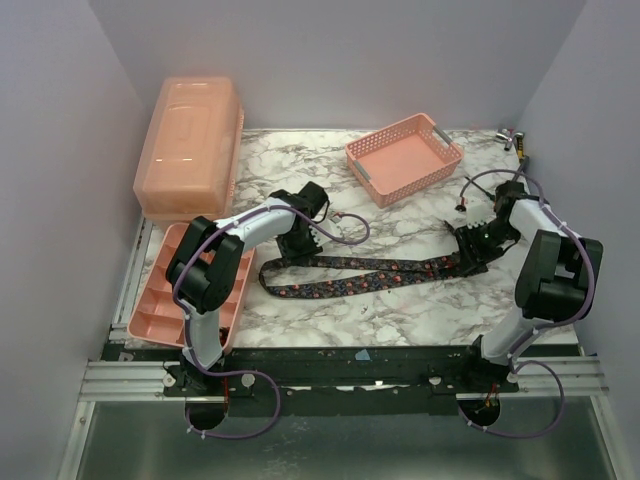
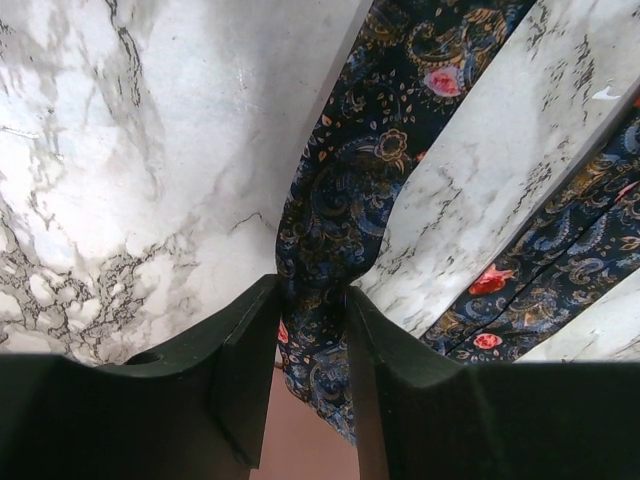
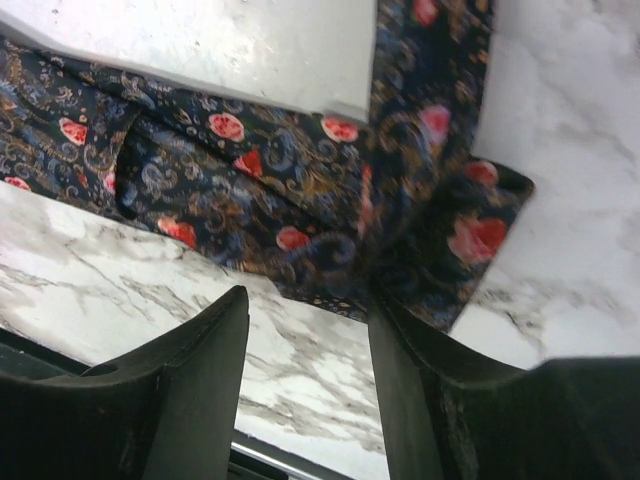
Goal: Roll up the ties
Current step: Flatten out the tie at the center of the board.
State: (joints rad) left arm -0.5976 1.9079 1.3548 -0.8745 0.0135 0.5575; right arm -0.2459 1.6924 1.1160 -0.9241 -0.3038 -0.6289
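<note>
The left end effector (image 2: pixel 312 292) is closing on the tie (image 2: pixel 345 190) between its fingers. The right end effector (image 3: pixel 308 300) is standing open, the tie's folded end lying just ahead.

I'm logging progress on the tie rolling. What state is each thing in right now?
tie: unrolled, laid out long
left claw: part open around one end of it
right claw: open, at the other end
storage box: lid on
basket: upright, empty
divided tray: a dark item in one compartment, other visible ones empty
</note>
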